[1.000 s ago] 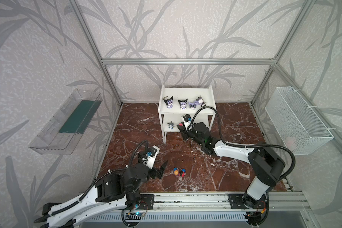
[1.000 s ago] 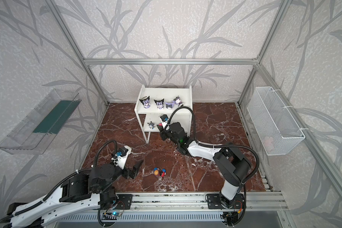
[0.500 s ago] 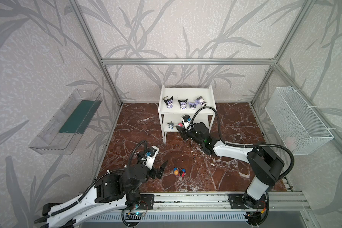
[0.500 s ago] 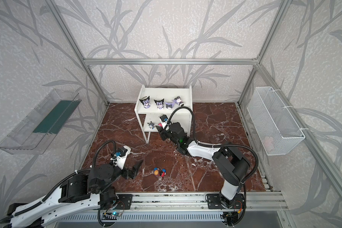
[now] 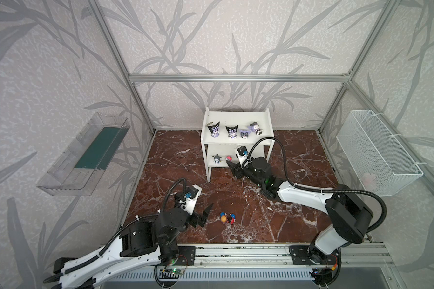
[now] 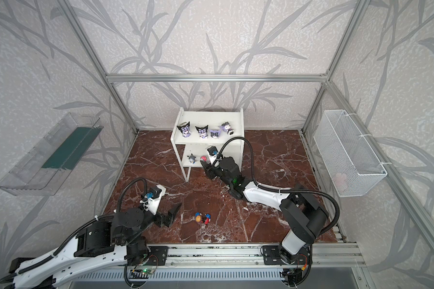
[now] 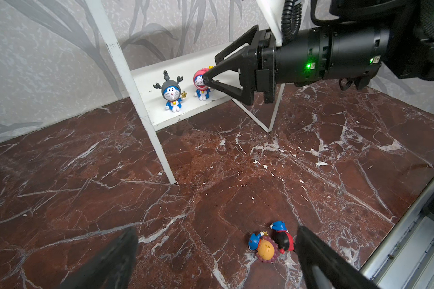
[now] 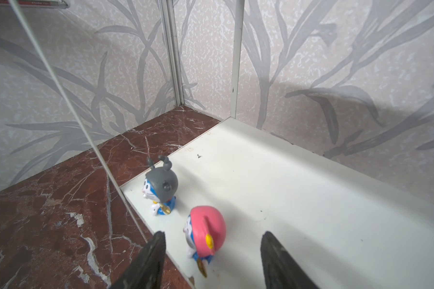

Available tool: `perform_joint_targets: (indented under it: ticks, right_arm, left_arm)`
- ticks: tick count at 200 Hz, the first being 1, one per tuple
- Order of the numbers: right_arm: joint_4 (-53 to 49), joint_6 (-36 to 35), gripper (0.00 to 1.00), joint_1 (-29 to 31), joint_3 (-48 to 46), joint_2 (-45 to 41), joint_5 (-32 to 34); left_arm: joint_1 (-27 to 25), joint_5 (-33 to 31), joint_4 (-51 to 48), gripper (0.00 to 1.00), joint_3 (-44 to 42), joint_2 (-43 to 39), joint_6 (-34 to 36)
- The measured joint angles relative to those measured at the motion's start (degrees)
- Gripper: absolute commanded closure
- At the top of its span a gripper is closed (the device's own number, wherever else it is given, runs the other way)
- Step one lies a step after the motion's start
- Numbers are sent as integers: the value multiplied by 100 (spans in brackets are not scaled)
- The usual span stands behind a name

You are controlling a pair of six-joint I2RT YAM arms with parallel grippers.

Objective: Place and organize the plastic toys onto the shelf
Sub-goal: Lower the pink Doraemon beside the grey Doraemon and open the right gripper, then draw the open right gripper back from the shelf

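Jaws of right hand [image 8: 213, 234] parted around pink-headed toy [image 8: 207, 224] on shelf [image 8: 298, 180], left hand [image 7: 216, 231] wide open, empty

A robotics lab test cell: an aluminium-profile frame [image 5: 238, 78] boxes in leaf-patterned wall panels [image 5: 236, 37] and a marble-look surface [image 5: 236, 195]. At 6 o'clock, two robot arms [image 5: 306, 197] are bolted to a metal rail [image 5: 236, 254] with exposed wiring. A clear tray [image 5: 85, 155] hangs at 9 o'clock, a wire basket [image 5: 376, 152] at 3 o'clock.
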Motion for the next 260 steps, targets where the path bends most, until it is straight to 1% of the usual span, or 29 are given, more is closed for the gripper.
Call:
perform_joint_targets:
  ticks: [25, 53, 169, 260]
  right_arm:
    - [-87, 0, 35, 2, -210, -256, 15]
    - [-179, -2, 35, 0, -240, -352, 48]
    - [-387, 17, 35, -98, -219, -170, 133]
    - [-400, 42, 35, -208, -13, -48, 184]
  left_arm:
    - [0, 13, 0, 1, 0, 0, 0]
    - [0, 17, 2, 1, 0, -4, 0]
    - [0, 39, 4, 1, 0, -101, 0]
    - [0, 39, 7, 1, 0, -101, 2]
